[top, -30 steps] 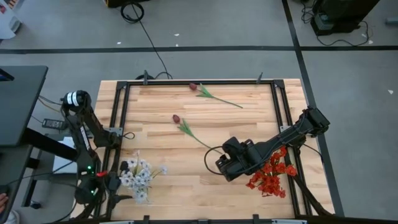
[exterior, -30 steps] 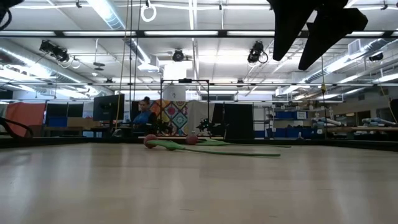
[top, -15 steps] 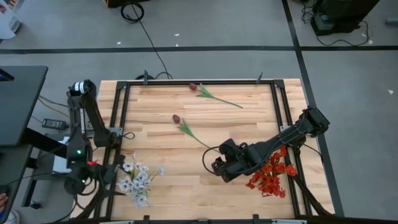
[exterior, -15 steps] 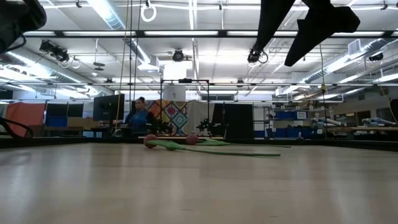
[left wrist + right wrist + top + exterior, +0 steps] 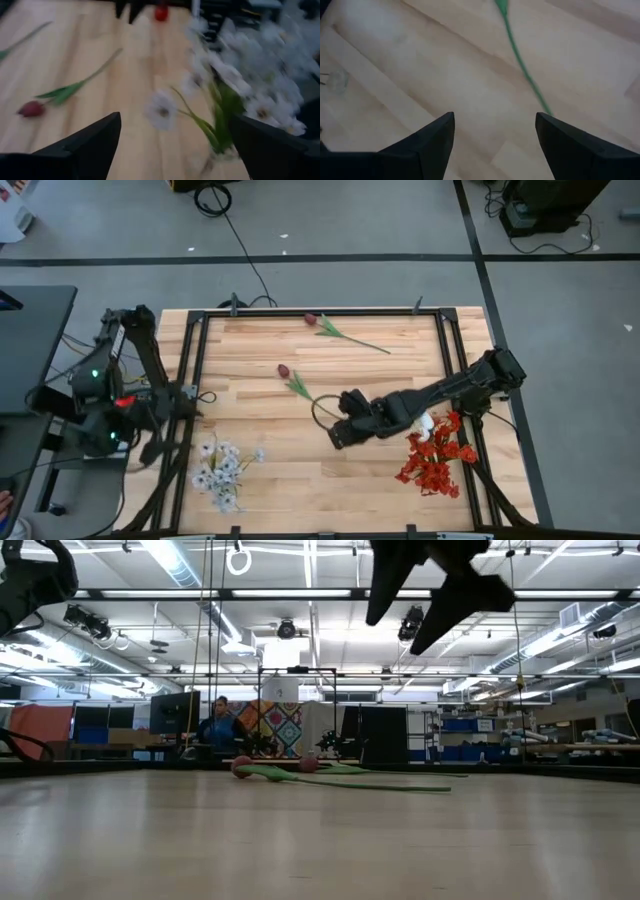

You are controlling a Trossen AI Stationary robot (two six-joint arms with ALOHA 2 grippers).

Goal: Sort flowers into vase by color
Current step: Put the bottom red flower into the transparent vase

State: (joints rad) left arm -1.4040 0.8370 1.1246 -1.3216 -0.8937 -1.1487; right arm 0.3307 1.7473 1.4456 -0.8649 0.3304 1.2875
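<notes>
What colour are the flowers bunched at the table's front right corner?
Red, a cluster of red blooms, clearest in the high view.

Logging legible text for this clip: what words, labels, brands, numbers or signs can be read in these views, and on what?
None can be read. No lettering shows on the table, the flowers or either arm. The patterned panel in the room behind carries shapes only, no legible words.
</notes>
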